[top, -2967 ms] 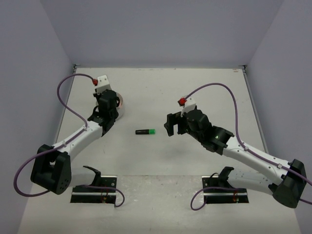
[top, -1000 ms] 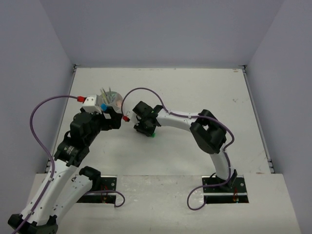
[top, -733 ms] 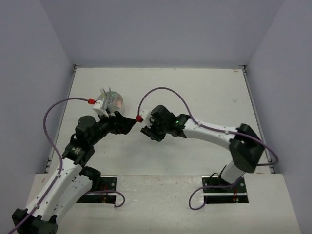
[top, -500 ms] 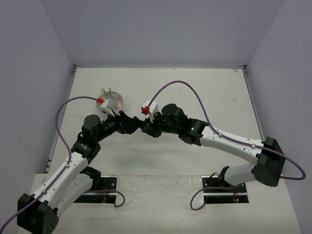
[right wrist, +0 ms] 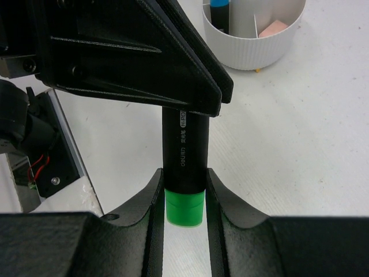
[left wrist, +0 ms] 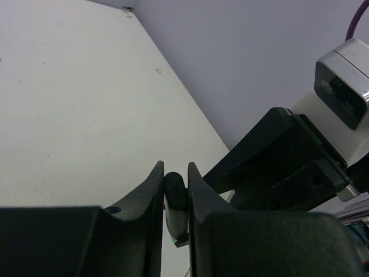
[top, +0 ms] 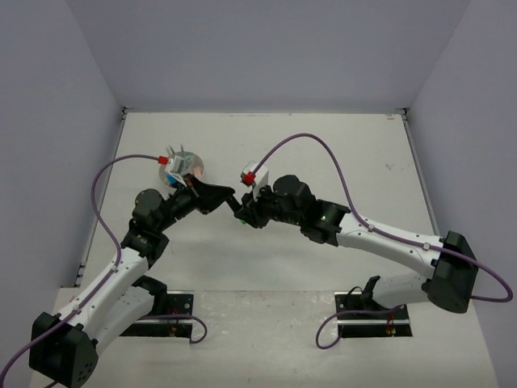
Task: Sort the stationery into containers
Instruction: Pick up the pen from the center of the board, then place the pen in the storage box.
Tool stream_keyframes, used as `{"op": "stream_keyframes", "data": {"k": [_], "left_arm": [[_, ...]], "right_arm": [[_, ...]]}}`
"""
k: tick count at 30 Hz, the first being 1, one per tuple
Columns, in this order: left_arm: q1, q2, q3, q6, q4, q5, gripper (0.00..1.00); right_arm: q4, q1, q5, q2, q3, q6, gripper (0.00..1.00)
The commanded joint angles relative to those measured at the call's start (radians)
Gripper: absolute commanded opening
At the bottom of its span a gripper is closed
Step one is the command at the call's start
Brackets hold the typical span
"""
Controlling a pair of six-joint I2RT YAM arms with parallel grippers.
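A black highlighter with a green end [right wrist: 184, 144] hangs above the table between both grippers. My right gripper [right wrist: 183, 176] is shut on it near the green end. My left gripper [left wrist: 174, 170] is shut on its black end [left wrist: 175, 193], with both fingers pressed against it. In the top view the left gripper [top: 230, 200] and the right gripper [top: 245, 212] meet tip to tip at the table's middle, hiding most of the highlighter. The round white container [top: 188, 168] stands just behind the left wrist; it holds a blue-ended marker [right wrist: 219, 11] and a pinkish eraser [right wrist: 273, 27].
The white cup [right wrist: 253, 49] has inner dividers and several pens sticking up. Two black mounting plates [top: 157, 322] [top: 373, 325] lie at the near edge. The white table [top: 339, 153] is walled by grey panels.
The left gripper came in from the left with its jaws wide and has closed on the highlighter's black end. The right gripper closed on the green end and shifted slightly.
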Motion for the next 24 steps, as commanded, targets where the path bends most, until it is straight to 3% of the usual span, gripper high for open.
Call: {"op": "stream_keyframes", "data": {"k": [1, 3, 4, 5, 7, 8, 10, 12, 18, 21, 24], "left_arm": [[-0.006, 0.004, 0.021, 0.031, 0.025, 0.061, 0.00], [-0.007, 0.003, 0.040, 0.063, -0.018, 0.040, 0.00], [-0.006, 0.002, 0.087, 0.124, -0.089, -0.033, 0.00], [-0.006, 0.005, 0.142, 0.203, -0.187, -0.153, 0.00], [-0.006, 0.016, 0.237, 0.361, -0.377, -0.411, 0.00], [-0.006, 0.026, 0.257, 0.440, -0.441, -0.515, 0.00], [-0.006, 0.044, 0.275, 0.553, -0.419, -0.750, 0.00], [-0.005, 0.071, 0.269, 0.725, -0.304, -0.776, 0.00], [0.023, 0.169, 0.287, 1.002, -0.163, -0.707, 0.00], [0.082, 0.216, 0.300, 1.027, -0.201, -0.593, 0.00], [0.123, 0.209, 0.250, 1.042, -0.126, -0.556, 0.00]], "right_arm": [[0.069, 0.008, 0.055, -0.036, 0.009, 0.043, 0.00], [0.067, 0.008, 0.067, -0.035, 0.012, 0.049, 0.04], [0.064, 0.008, 0.105, -0.035, 0.010, 0.057, 0.43], [0.057, 0.007, 0.162, -0.037, 0.002, 0.072, 0.75], [0.043, 0.003, 0.280, -0.051, -0.027, 0.108, 0.99], [0.043, -0.002, 0.318, -0.069, -0.057, 0.128, 0.99], [0.049, -0.016, 0.373, -0.104, -0.101, 0.150, 0.99], [0.059, -0.036, 0.368, -0.152, -0.154, 0.160, 0.99], [0.064, -0.051, 0.358, -0.226, -0.218, 0.136, 0.99], [0.064, -0.053, 0.346, -0.265, -0.248, 0.122, 0.99], [0.064, -0.054, 0.344, -0.295, -0.261, 0.114, 0.99]]}}
